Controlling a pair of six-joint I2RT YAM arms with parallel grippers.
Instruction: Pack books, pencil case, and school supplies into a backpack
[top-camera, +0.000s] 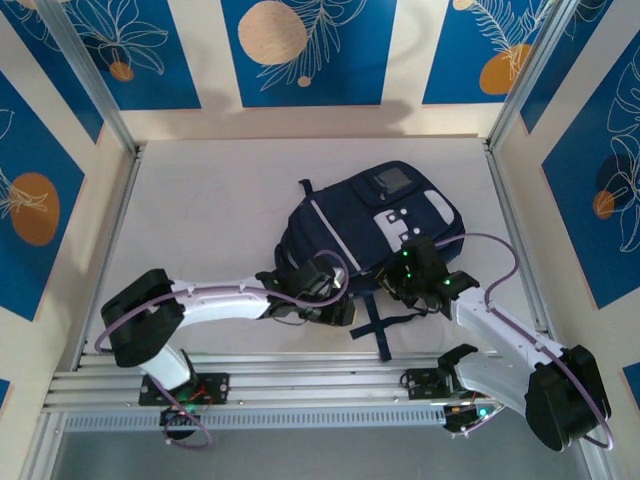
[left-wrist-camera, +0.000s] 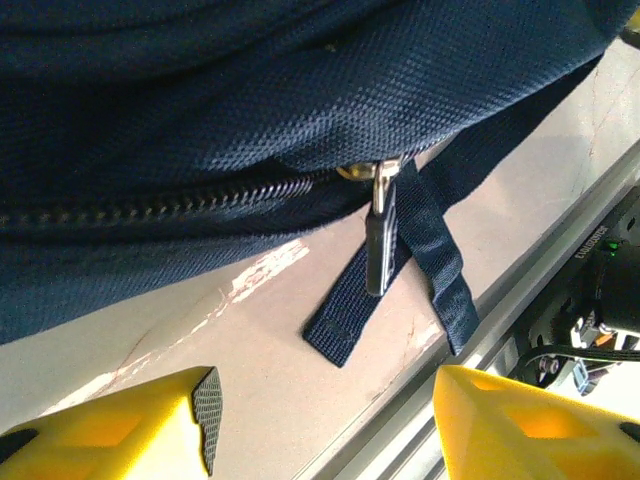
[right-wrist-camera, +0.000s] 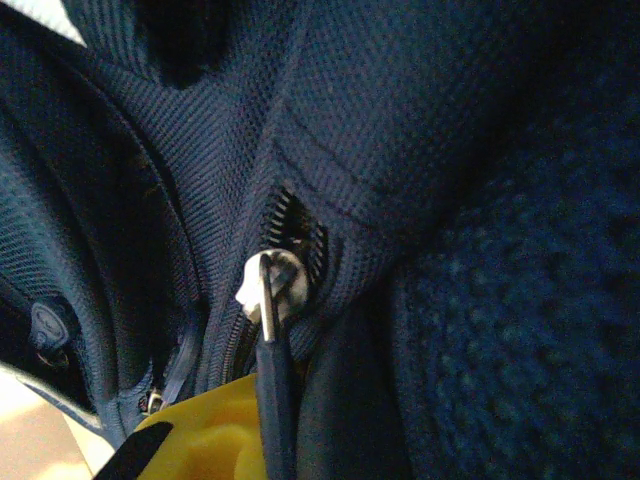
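The navy backpack (top-camera: 380, 215) lies flat in the middle of the table with its zip line closed. My left gripper (top-camera: 345, 310) sits at the backpack's near edge. Its yellow fingers (left-wrist-camera: 150, 420) stand open just short of a metal zipper pull (left-wrist-camera: 378, 240) that hangs free over the table. My right gripper (top-camera: 400, 285) presses into the fabric (right-wrist-camera: 420, 150) at the near right side, shut on the dark pull tab (right-wrist-camera: 272, 400) of a silver zipper slider (right-wrist-camera: 270, 285). The books, pencil case and school supplies are hidden.
A loose dark strap (top-camera: 375, 325) trails from the backpack toward the aluminium rails (top-camera: 320, 385) at the near edge. Frame posts (top-camera: 515, 240) border the table at left and right. Bare tabletop (top-camera: 200, 200) lies left of the backpack.
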